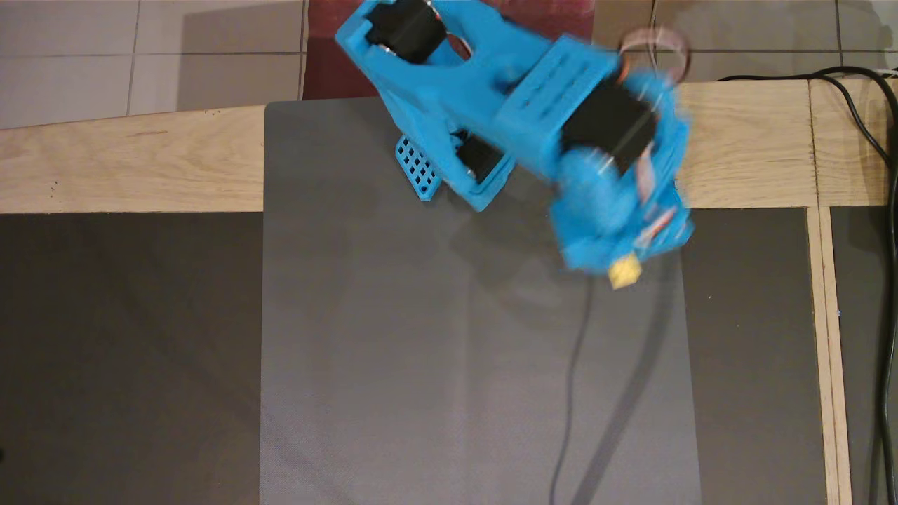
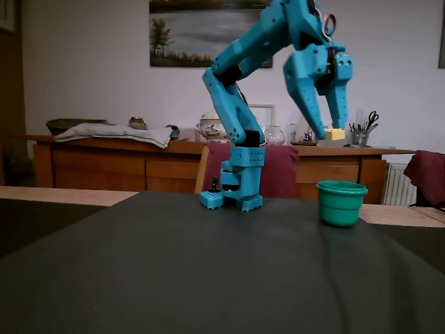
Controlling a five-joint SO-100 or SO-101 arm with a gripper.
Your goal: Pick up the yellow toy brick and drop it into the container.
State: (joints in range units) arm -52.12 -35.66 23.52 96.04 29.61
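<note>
One arm (image 2: 240,69), blue, with one claw (image 2: 332,132). One yellow brick (image 1: 624,271), also seen in the fixed view (image 2: 336,133). One green cup (image 2: 341,202), fixed view only; in the overhead view the arm covers that spot. One grey mat (image 1: 421,351) on one tabletop (image 1: 126,168). One small blue perforated block (image 1: 418,168) by the arm base. One black cable (image 1: 870,133) at the right edge of the overhead view.

The yellow toy brick (image 2: 336,133), slightly blurred, seems to hang high above the upright teal container (image 2: 341,202).
</note>
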